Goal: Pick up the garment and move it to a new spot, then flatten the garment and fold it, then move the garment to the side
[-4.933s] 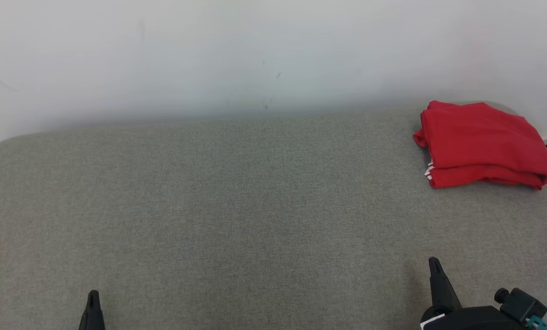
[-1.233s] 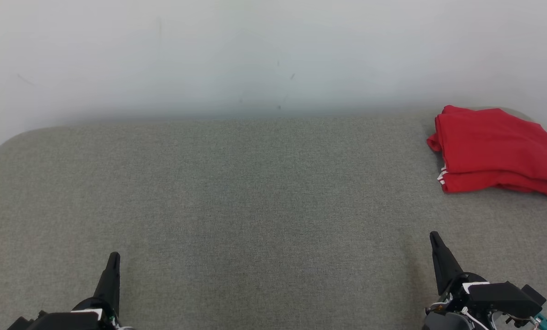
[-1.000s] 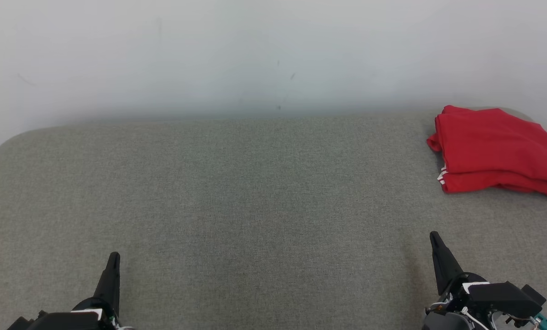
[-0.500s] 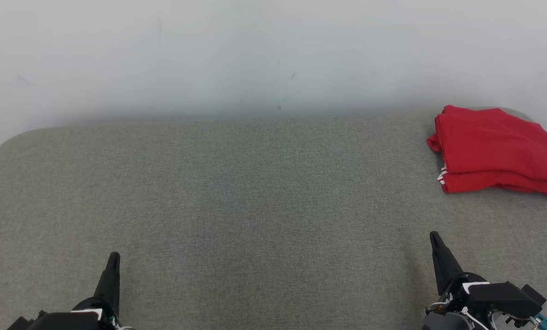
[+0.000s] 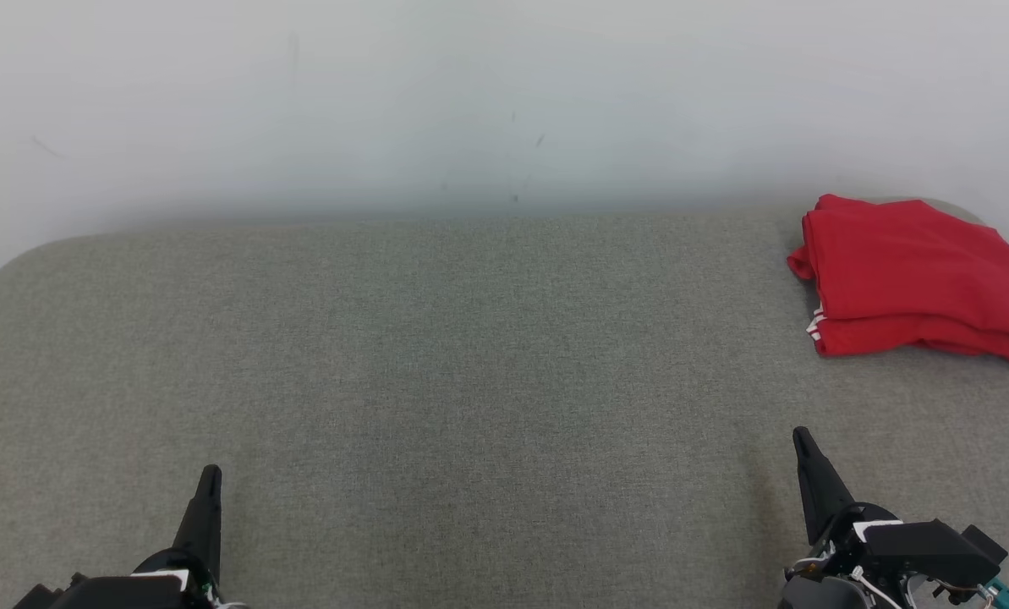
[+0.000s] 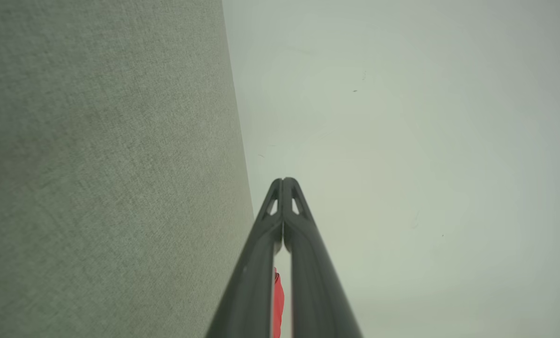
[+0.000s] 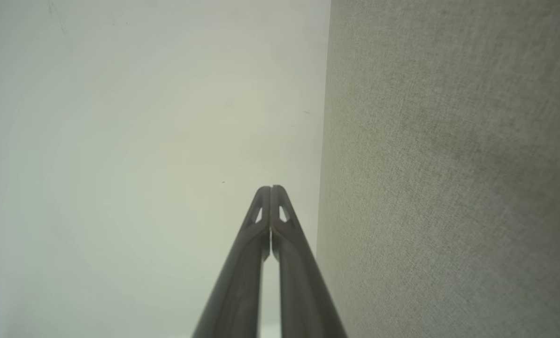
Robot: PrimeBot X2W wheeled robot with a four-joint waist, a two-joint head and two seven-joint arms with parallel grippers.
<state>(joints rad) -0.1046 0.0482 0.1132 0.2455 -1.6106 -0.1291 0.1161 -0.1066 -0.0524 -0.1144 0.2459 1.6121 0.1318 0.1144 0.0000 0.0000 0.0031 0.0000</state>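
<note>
One folded red garment [image 5: 914, 275] laid at the far right corner of the grey counter [image 5: 470, 355] in the head view, glimpsed as a sliver in the left wrist view, two hands, left hand [image 5: 208, 478] and right hand [image 5: 802, 440], both pressed together, nothing held

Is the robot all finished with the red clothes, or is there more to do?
It looks finished. Done: the red garment lies folded at the far right of the grey fabric surface. In hand: nothing; the left gripper and right gripper are both shut and empty, near the front edge. Left: nothing I can see.
</note>
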